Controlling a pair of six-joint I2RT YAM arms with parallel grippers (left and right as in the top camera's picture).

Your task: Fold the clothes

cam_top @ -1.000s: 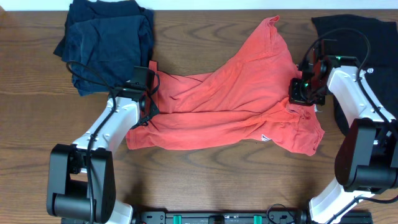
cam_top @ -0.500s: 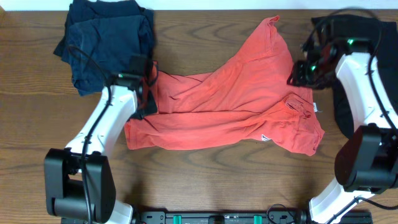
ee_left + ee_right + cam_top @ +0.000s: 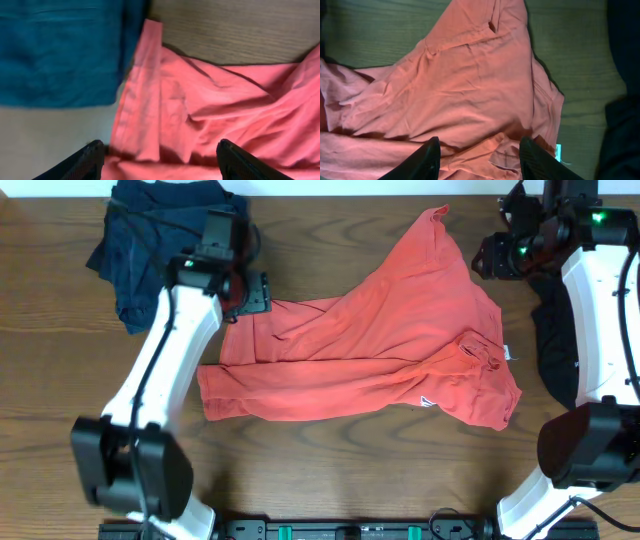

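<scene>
I count one red shirt (image 3: 380,350) crumpled mid-table (image 3: 330,470), one navy heap (image 3: 140,250) at ten o'clock and one black garment (image 3: 555,345) at three. My left gripper (image 3: 160,147) and right gripper (image 3: 479,145) hang partly open above the shirt, holding nothing.

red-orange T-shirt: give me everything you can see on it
The red-orange T-shirt is soft, wrinkled cloth lying crumpled and unfolded on the wooden table, one part stretched toward the far edge, a white tag by its near hem. Its left end appears to touch the navy garment; the black garment lies apart. The left gripper and right gripper hang open above it.
</scene>
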